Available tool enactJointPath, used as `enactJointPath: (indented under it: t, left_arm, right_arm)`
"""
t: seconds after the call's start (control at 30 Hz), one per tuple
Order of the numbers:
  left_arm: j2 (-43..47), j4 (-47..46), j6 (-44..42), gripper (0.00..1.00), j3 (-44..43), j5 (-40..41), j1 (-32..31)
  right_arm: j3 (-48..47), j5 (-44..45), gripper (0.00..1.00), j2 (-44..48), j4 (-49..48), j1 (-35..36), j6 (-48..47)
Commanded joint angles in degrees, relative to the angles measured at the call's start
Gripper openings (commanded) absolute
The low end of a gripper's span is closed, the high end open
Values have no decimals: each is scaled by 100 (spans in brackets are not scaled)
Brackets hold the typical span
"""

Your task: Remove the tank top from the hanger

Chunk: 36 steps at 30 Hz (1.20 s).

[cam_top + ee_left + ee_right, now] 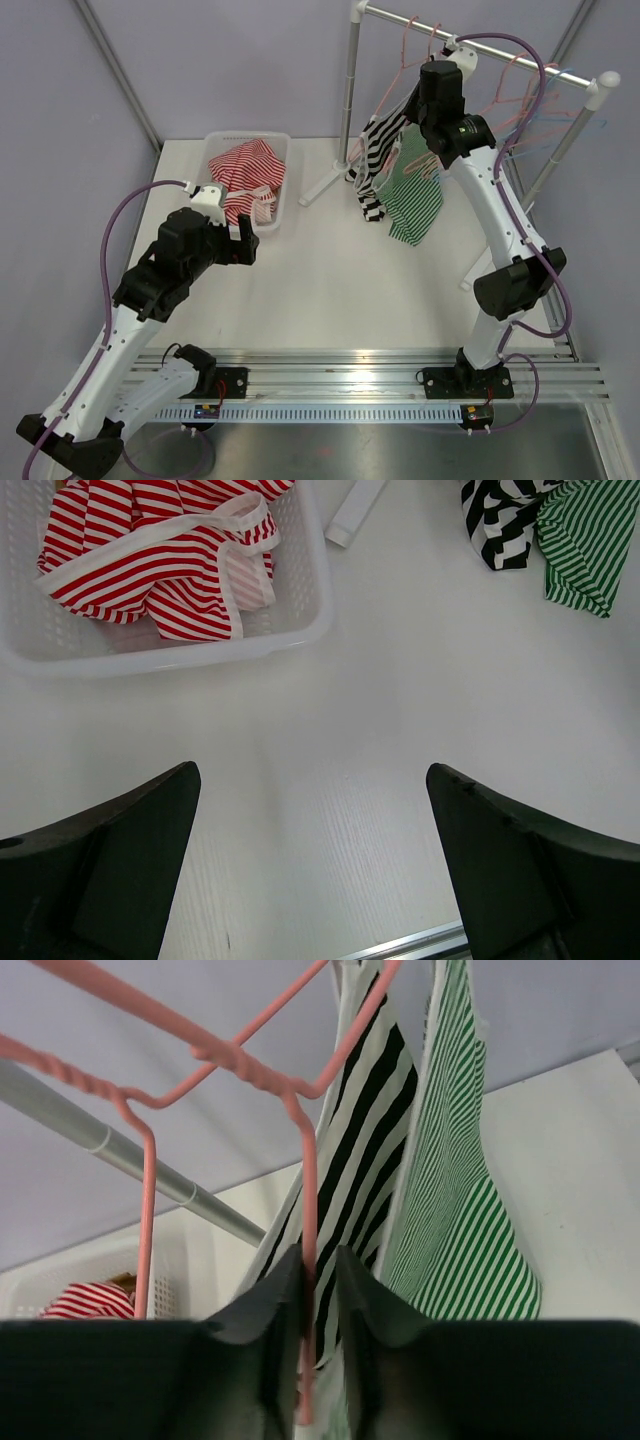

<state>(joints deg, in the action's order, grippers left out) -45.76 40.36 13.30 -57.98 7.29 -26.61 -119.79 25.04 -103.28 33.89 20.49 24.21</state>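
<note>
On the white table (330,290), 1 red-striped top (240,165) is kept in the basket (284,185). The black-striped tank top (372,185) and green-striped tank top (415,210) are still hung on the rack (349,90). The black-striped tank top is being clamped by the right gripper (318,1260); the left gripper (312,780) is held open.

Black-striped tank top (500,520) cut off above.
</note>
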Motion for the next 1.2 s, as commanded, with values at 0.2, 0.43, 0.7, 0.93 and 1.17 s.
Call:
enactJointPath:
  t: [0.2,0.43,0.7,0.93,1.17]
  left_arm:
    - [23,-318,-117,99,32,-166,-11]
    - [84,-353,-73,99,50,-246,-11]
    - [128,-388,-47,99,67,-289,-11]
    - [207,-389,120,99,-55,-316,-11]
    - [156,-608,709,99,-986,-649,-72]
  right_arm:
    - [376,695,3,475,-374,52,14]
    - [694,590,0,1161,-673,60,330]
    - [272,265,0,1424,-454,51,348]
    - [612,-472,0,2039,-172,60,594]
    - [1677,-1325,0,3242,-14,60,700]
